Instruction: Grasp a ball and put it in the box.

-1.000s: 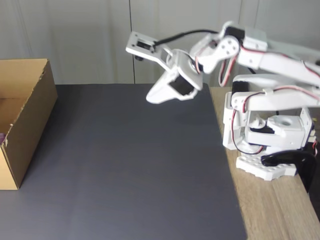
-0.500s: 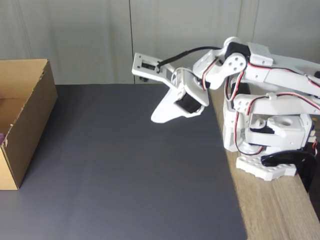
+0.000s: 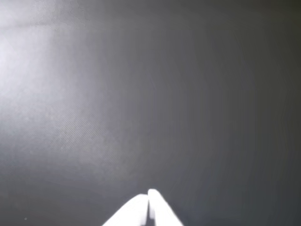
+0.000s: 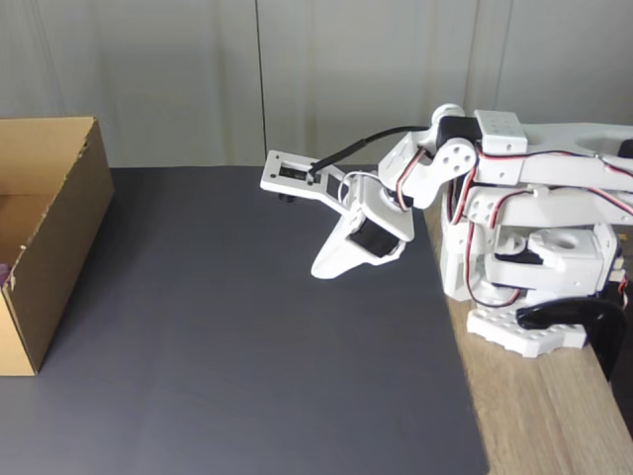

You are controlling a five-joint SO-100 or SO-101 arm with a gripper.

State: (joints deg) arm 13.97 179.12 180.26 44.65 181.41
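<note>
So from where I'm standing the white arm (image 4: 514,188) is folded back over its own base on the right side of the fixed view, sitting on the wooden table (image 4: 544,416) just off the edge of the dark grey mat (image 4: 247,346). The gripper (image 4: 321,269) hangs low over the right part of the mat, tip pointing down and to the left, with nothing under it but bare mat. In the wrist view the gripper (image 3: 148,197) pokes up from the bottom edge and the two white fingertips (image 3: 160,207) are pressed together, with only a thin dark line between them, so the jaws are closed and there's nothing between them. Everything else in that wrist view is the mat surface with a soft patch of glare toward the upper left. The box (image 4: 59,247) sits way over on the left edge of the fixed view, resting on the mat, open at the top, well apart from the gripper. Right at the frame edge, inside the box near its lower corner, there's a tiny sliver of purple, which looks like the ball (image 4: 4,271), but so little of it is visible that I can't really make out its shape. A black cable (image 4: 366,139) loops from the arm to the camera bracket (image 4: 297,178) sticking out above the gripper.
</note>
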